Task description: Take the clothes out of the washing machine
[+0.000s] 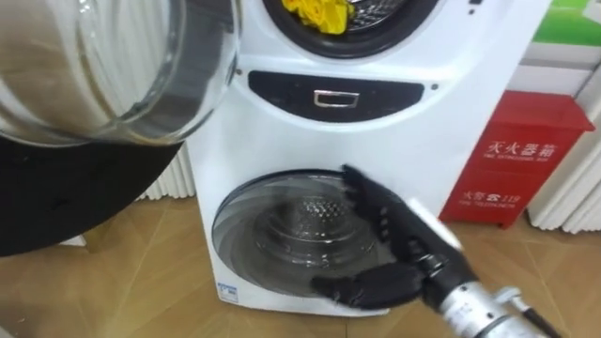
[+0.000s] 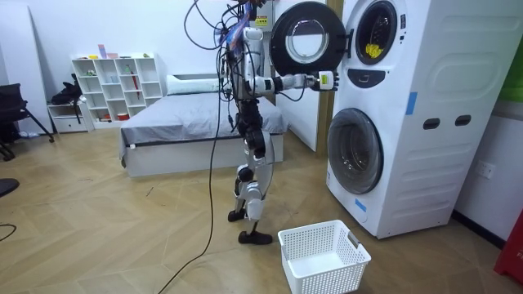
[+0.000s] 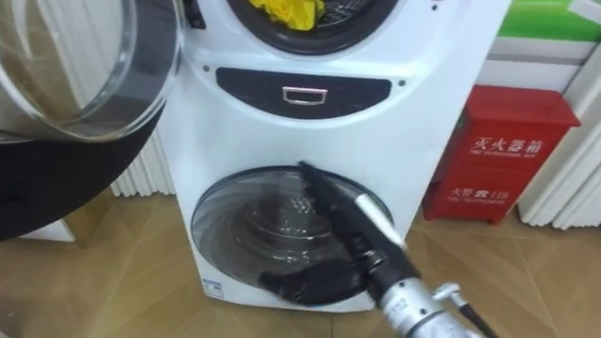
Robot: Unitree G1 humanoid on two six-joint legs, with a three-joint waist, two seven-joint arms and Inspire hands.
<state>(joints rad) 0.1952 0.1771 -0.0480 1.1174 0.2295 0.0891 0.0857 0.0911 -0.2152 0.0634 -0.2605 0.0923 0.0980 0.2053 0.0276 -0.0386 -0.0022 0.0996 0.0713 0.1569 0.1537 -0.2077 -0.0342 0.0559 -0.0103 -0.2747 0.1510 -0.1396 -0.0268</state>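
Yellow clothes (image 1: 321, 14) lie in the open upper drum (image 1: 376, 33) of a white stacked washing machine (image 2: 409, 106). The upper round glass door (image 1: 113, 66) is swung out to the left, close to my head. My right hand (image 1: 399, 239) is open, fingers straight and thumb spread, held in the air in front of the lower machine's closed round door (image 1: 272, 225), well below the yellow clothes. In the room view I stand facing the machine with that hand (image 2: 326, 80) stretched out at the height of the upper control panel.
A white plastic laundry basket (image 2: 323, 257) stands on the wooden floor by my feet, in front of the machine. A red cabinet (image 1: 521, 155) stands right of the machine. A bed (image 2: 196, 122) and a white shelf (image 2: 114, 86) are behind me.
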